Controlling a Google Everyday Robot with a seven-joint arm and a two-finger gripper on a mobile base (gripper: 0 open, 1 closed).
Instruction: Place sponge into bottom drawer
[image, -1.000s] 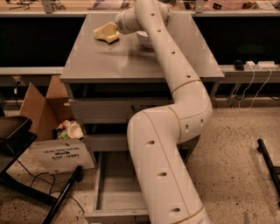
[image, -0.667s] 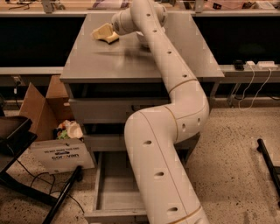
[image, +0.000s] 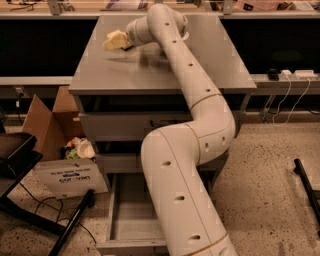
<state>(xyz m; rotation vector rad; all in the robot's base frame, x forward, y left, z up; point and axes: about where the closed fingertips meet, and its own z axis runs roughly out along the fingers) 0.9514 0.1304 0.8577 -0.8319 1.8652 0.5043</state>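
Note:
The pale yellow sponge (image: 115, 40) is at the far left of the grey cabinet top. My gripper (image: 124, 41) is at the sponge's right end, open; the fingers are mostly hidden behind the sponge and wrist. The white arm runs from the lower middle of the view up and across the cabinet. The bottom drawer (image: 127, 212) is pulled out, open at the foot of the cabinet, partly hidden by my arm. What shows of its tray holds nothing.
The cabinet top (image: 215, 55) is wide and flat. The two upper drawers (image: 115, 127) are shut. An open cardboard box (image: 45, 120) and a white printed box (image: 70, 177) stand left of the cabinet. Black stand legs (image: 70, 225) lie lower left, a black bar (image: 307, 187) right.
My gripper has moved a little to the left and toward the front over the cabinet top.

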